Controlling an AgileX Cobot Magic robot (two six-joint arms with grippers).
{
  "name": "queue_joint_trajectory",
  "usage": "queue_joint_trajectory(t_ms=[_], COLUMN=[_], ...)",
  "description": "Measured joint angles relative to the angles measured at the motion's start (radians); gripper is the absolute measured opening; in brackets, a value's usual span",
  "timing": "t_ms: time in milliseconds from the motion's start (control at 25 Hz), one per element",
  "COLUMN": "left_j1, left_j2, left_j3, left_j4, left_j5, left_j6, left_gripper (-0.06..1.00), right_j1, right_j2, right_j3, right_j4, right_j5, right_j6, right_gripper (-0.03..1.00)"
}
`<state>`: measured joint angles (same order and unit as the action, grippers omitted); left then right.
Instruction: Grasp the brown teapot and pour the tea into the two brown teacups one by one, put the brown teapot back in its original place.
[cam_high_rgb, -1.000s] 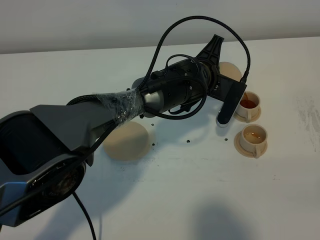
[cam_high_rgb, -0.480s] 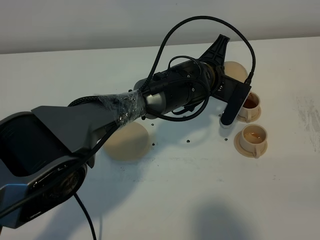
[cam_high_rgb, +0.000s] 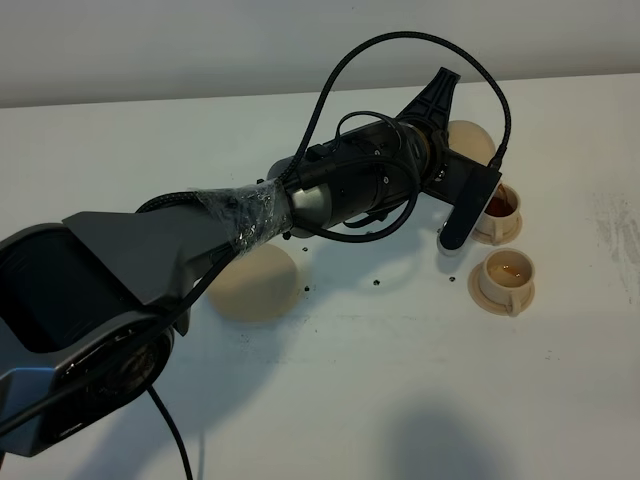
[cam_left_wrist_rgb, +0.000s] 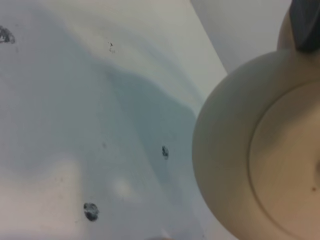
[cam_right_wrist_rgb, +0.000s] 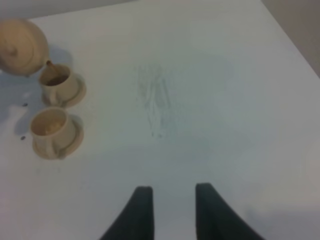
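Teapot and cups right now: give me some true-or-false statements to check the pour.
1. The left gripper holds the brown teapot in the air next to the far teacup. True.
2. The far teacup is empty. False: it holds dark reddish tea.
3. The teapot stands on the big saucer. False: that saucer is bare.
4. Each teacup sits on a small saucer. True.
5. The right gripper grips the near teacup. False: it holds nothing.
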<state>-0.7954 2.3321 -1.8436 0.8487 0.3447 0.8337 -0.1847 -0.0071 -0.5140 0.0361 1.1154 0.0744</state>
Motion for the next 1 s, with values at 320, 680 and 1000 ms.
queue_joint_trajectory(t_ms=[320,680,1000], left_j1=[0.000,0.000,0.000], left_j2=[0.000,0.000,0.000], left_j3=[0.000,0.000,0.000], left_j4=[0.000,0.016,0.045], left_j5=[0.008,0.019,0.036], left_j6=[0.024,0.045,0.045], left_gripper=[0.12,0.12,0.12], right_j1=[0.000,0.000,0.000], right_j2=[0.000,0.000,0.000], right_j3=[0.000,0.000,0.000], right_j4=[0.000,0.000,0.000], right_j5=[0.000,0.000,0.000], right_j6=[0.000,0.000,0.000], right_gripper=[0.22,0.22,0.22])
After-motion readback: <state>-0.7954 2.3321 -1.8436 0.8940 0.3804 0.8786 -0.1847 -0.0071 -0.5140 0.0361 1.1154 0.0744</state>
